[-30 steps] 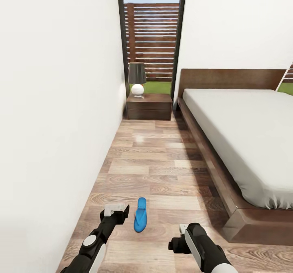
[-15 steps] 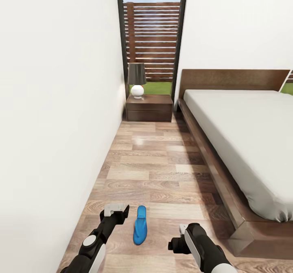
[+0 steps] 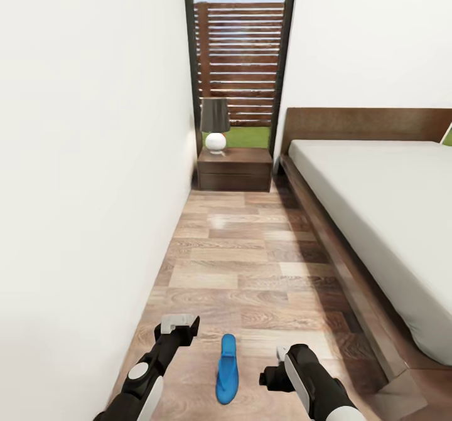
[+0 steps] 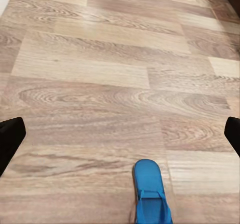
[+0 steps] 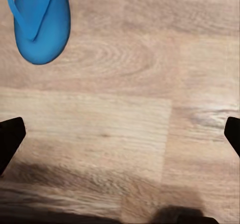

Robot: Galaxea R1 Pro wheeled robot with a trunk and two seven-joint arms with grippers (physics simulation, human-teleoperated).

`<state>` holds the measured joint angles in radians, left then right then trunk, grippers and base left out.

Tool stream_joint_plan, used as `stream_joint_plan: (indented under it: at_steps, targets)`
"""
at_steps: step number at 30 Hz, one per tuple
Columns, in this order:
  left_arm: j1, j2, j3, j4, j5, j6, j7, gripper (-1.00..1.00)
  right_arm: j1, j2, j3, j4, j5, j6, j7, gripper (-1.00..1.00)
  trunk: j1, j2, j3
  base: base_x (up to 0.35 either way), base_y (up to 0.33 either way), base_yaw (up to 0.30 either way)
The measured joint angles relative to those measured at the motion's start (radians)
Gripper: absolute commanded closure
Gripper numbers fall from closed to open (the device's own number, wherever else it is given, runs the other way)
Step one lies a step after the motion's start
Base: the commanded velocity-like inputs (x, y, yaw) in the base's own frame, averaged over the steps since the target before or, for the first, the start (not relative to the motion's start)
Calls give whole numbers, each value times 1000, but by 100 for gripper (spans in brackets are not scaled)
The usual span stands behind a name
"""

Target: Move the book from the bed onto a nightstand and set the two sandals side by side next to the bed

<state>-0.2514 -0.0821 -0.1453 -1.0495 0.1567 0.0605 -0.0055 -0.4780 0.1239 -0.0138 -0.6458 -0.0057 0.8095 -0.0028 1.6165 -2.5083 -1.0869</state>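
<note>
Wood-plank floor point(image 3: 251, 264) bears one smooth blue sandal point(image 3: 226, 369).

**Robot body: black-and-white arms, dark gripper tips**

Left arm point(image 3: 145, 374): slim black links, white shell panel, round grey joint cap, ending in a boxy light-grey block on the left gripper point(image 3: 180, 328). Right arm point(image 3: 317, 386): bulkier, rounded white casing over black, with black right gripper point(image 3: 276, 377). Wrist views: plain black fingertips point(image 4: 10, 139) at frame edges.

White walls point(image 3: 94, 157), wood-plank floor point(image 3: 251, 264), tall dark-framed window point(image 3: 238, 63) w/ slatted fence, lamp point(image 3: 215, 123) below.
</note>
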Motion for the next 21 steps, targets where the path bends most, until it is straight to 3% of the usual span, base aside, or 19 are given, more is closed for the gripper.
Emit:
stream_joint_plan:
  at_steps: [8,17,21]
  targets:
    - [0,0,0,0,0,-2,0,-100,1,0,1,0,0,1,0,-100,0,0,0,62,30,0]
    - [0,-1,0,0,0,0,1,-100,0,0,1,0,0,0,0,-100,0,0,0,271,1,0]
    - [0,0,0,0,0,-1,1,-100,0,0,1,0,0,0,0,-100,0,0,0,104,0,0]
